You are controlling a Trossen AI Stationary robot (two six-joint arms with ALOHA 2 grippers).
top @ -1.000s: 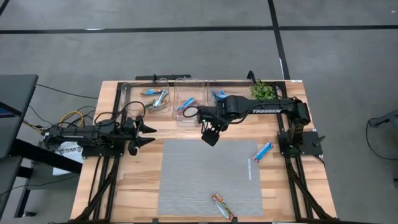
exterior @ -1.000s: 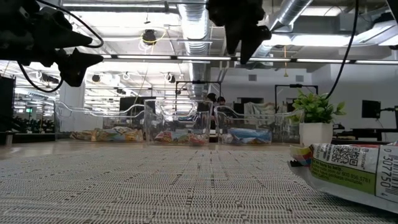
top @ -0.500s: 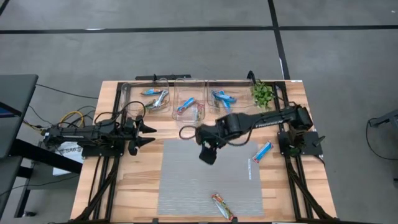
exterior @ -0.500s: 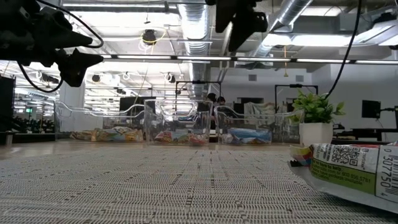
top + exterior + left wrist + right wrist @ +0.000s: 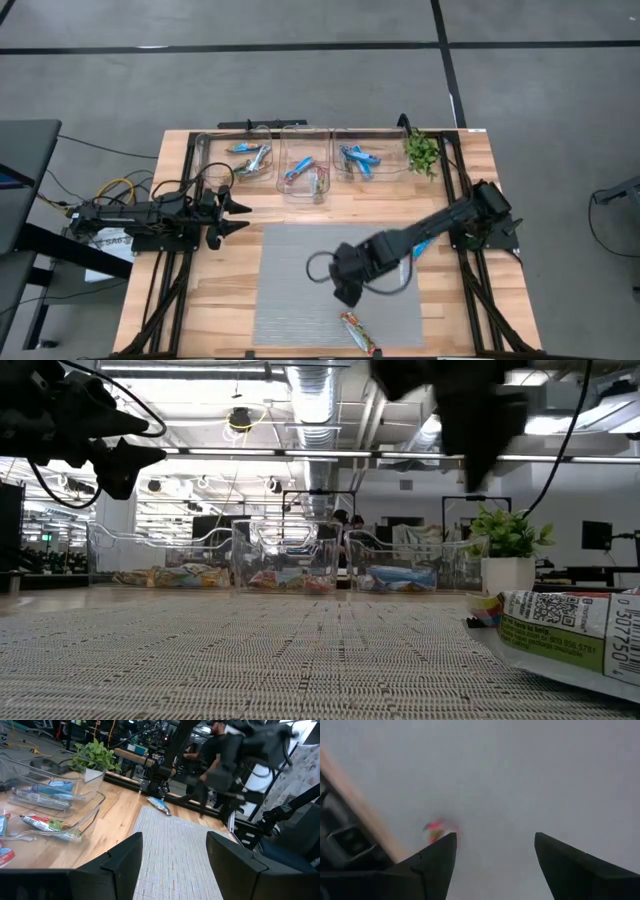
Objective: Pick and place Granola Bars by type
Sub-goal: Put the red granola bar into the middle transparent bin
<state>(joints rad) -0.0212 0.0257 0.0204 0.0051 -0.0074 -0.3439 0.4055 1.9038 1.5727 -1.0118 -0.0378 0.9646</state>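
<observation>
High view: my right gripper [image 5: 345, 291], jaws apart, just beside bar [image 5: 359, 332]; its axis diagonal; left gripper [image 5: 236, 215] apart, far.

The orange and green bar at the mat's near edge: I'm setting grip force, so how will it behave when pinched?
The orange and green bar lies flat on the woven mat, so it probably won't roll. Its shiny wrapper may be slippery and crinkle. It looks small and thin, likely light. The right hand hovers open nearby; the left hand waits open at the table's left.
</observation>
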